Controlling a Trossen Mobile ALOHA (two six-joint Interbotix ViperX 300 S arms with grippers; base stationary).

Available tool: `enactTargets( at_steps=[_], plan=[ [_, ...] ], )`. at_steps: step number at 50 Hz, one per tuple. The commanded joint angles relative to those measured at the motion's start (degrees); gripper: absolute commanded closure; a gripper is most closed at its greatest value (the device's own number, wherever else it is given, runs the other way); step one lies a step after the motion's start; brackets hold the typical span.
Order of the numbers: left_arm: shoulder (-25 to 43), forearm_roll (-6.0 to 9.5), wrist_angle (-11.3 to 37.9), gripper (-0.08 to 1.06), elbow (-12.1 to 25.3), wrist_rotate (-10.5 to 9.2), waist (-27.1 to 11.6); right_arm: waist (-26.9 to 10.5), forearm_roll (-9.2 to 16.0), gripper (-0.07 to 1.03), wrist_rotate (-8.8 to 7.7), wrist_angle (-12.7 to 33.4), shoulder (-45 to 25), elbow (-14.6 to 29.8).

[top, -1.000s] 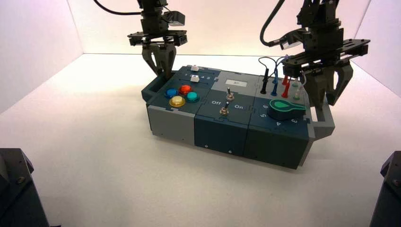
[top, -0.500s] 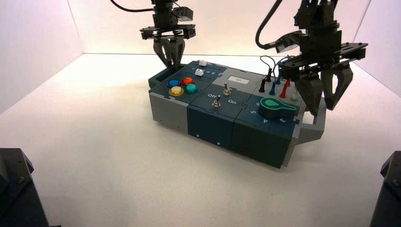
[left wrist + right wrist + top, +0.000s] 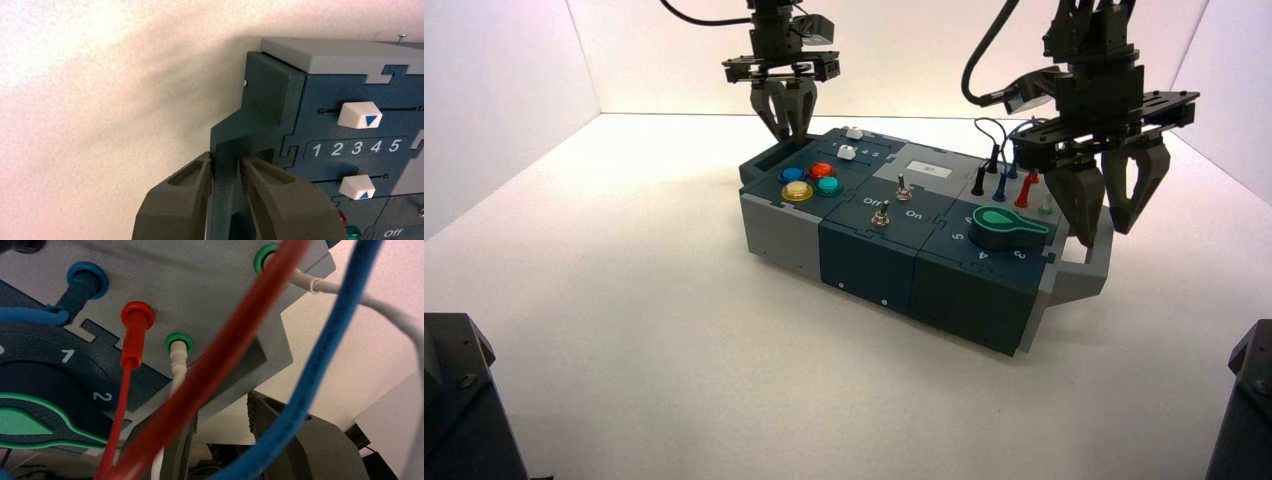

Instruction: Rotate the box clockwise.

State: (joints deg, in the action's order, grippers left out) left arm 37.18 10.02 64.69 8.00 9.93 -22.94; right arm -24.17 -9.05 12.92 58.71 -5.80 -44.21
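Note:
The box (image 3: 874, 262) lies askew on the white table, its dark teal handle (image 3: 764, 162) at the far left and its grey handle (image 3: 1092, 268) at the near right. My left gripper (image 3: 785, 128) is shut on the teal handle (image 3: 226, 175), its fingers (image 3: 192, 195) pressed on both sides, beside two white sliders (image 3: 360, 115) and the numbers 1 to 5. My right gripper (image 3: 1104, 232) hangs open astride the grey handle (image 3: 265, 347) with gaps on either side. One of its fingers (image 3: 285, 432) shows behind the red, blue and white plug wires (image 3: 137, 322).
On the box's top are four coloured round buttons (image 3: 810, 181), two toggle switches (image 3: 881, 214) by Off and On, and a green dial (image 3: 1007, 226). White walls close in the table at the back and sides. Dark arm bases (image 3: 454, 400) fill the near corners.
The box has turned clockwise: its left end went farther away with my left gripper, its right end moved less. My right gripper's jaws have spread apart off the grey handle.

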Motion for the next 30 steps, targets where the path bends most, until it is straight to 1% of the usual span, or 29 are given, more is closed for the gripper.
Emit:
enactTargets(
  at_steps=[1, 9, 12, 14, 17, 18, 20, 22, 24, 25, 27, 30],
  plan=[
    [-0.62, 0.53, -0.18, 0.68, 3.34, -0.18, -1.41, -4.48, 1.49, 0.98, -4.83, -0.18, -0.09, -0.09],
    [-0.62, 0.18, 1.05, 0.68, 3.69, -0.26, -1.23, -4.48, 1.49, 0.98, -4.66, 0.09, -0.09, -0.26],
    [-0.79, -0.35, 1.23, 0.68, 3.43, -0.26, -1.23, -4.48, 1.49, 0.98, -4.57, 0.18, -0.09, -0.26],
    [-0.97, -0.62, 1.32, 0.66, 3.52, -0.35, -1.14, -4.48, 1.41, 0.98, -4.39, 0.26, 0.00, -0.26],
    [-1.14, -1.41, 1.41, 0.57, 3.43, -0.70, -1.14, -4.48, 1.41, 0.96, -4.22, 0.26, 0.18, -0.18],
    [-1.14, -1.49, 1.49, 0.55, 3.43, -0.70, -1.23, -4.48, 1.41, 0.95, -4.13, 0.35, 0.26, -0.18],
    [-1.32, -1.85, 1.85, 0.48, 3.52, -0.88, -1.14, -4.48, 1.41, 0.90, -3.96, 0.53, 0.62, 0.00],
    [-1.41, -2.29, 2.11, 0.46, 3.60, -1.32, -1.14, -4.48, 1.41, 0.84, -3.78, 0.53, 0.97, 0.00],
    [-1.67, -2.90, 2.29, 0.45, 3.60, -1.58, -1.14, -4.48, 1.14, 0.72, -3.34, 0.62, 1.76, 0.26],
    [-1.76, -3.25, 2.37, 0.44, 3.69, -1.76, -1.14, -4.48, 1.14, 0.69, -3.34, 0.70, 2.20, 0.35],
    [-2.02, -3.87, 2.37, 0.44, 3.60, -1.93, -1.14, -4.48, 1.14, 0.67, -3.34, 0.79, 2.72, 0.44],
    [-2.72, -5.45, 2.46, 0.43, 3.69, -2.37, -1.05, -4.48, 1.05, 0.67, -3.25, 1.23, 3.60, 0.79]
  ],
)
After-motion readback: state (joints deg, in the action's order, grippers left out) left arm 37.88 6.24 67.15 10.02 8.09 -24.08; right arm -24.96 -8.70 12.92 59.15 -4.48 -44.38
